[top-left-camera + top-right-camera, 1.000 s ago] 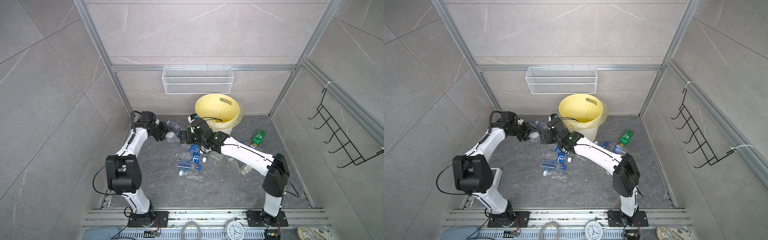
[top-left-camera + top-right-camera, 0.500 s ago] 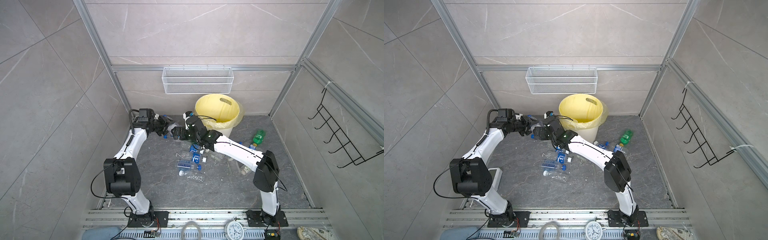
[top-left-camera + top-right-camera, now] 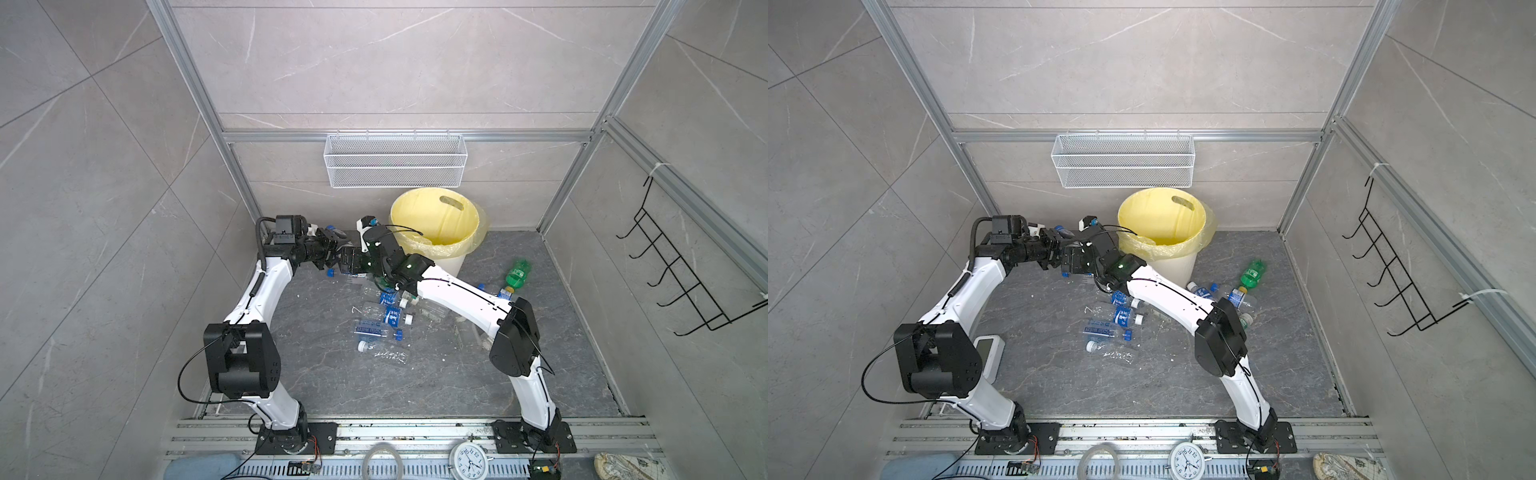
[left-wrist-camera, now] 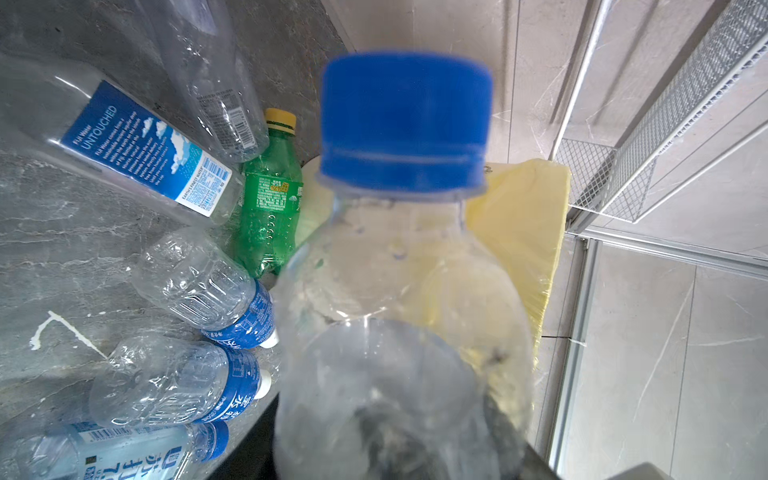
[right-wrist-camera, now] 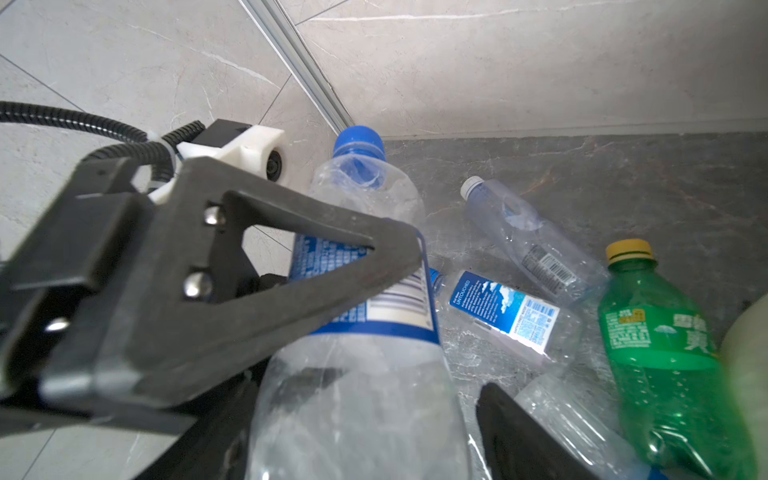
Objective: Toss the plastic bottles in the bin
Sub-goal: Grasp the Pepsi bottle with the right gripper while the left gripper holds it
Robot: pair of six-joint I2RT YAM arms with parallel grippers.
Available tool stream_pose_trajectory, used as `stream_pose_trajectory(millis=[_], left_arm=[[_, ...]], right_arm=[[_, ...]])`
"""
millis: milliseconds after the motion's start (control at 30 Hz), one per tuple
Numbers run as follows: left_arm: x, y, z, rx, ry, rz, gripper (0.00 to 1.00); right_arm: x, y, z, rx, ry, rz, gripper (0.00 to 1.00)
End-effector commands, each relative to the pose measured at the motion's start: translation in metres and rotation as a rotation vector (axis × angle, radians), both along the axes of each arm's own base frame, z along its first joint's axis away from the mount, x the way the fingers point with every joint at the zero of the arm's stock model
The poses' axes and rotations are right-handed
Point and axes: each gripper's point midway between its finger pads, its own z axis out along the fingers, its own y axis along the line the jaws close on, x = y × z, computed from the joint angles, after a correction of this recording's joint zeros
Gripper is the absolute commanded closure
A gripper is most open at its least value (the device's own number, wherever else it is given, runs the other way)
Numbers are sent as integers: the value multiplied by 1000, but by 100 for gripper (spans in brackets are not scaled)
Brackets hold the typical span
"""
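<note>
Grey marbled floor (image 3: 332, 382) fills the booth. At its back stands the bin (image 3: 453, 259), a cream bucket lined with a yellow bag, upright with its top open. Both white arms reach to a spot just left of the bin, where their tools meet above the floor.

The left gripper (image 3: 331, 248) is clamped on a clear bottle (image 4: 399, 291) with a blue cap and a blue label. In the right wrist view, one dark triangular finger (image 5: 174, 324) presses flat on that label, and the cap sits up beside the left wrist camera.

The right gripper (image 3: 345, 261) faces it from the bin side, its jaws standing either side of the same bottle's lower body. A sliver of floor shows between the plastic and one black finger (image 5: 519, 436), so it looks not yet closed, though the view is too close and blurred to be sure. The held bottle hangs off the floor, outside the bin and near its left side.

A loose heap of clear bottles (image 3: 382, 320) lies mid-floor, partly under the right arm. Right of the bin lie a few more, among them a green bottle (image 3: 516, 274). A second green one (image 4: 270, 208), yellow-capped, lies just beside the bin's foot, next to a clear bottle with a blue-and-white label (image 4: 145, 153).
</note>
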Motion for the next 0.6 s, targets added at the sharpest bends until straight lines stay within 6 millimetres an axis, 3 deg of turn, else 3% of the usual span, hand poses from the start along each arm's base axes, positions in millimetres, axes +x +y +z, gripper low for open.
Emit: stream_pose_trajectory(millis=[0,400,567], left_arm=[[-7,-7,36,-33,-83,-32,47],[-12,-12,50,-43,-109,-48,42],[-9,-11,62,-31,-124,-51,30]], right_arm=[[5,4,-1,-3,1,6,20],[10,-4,4,-22,-2,-8,50],[8,-11,0,-34,15,-28,57]])
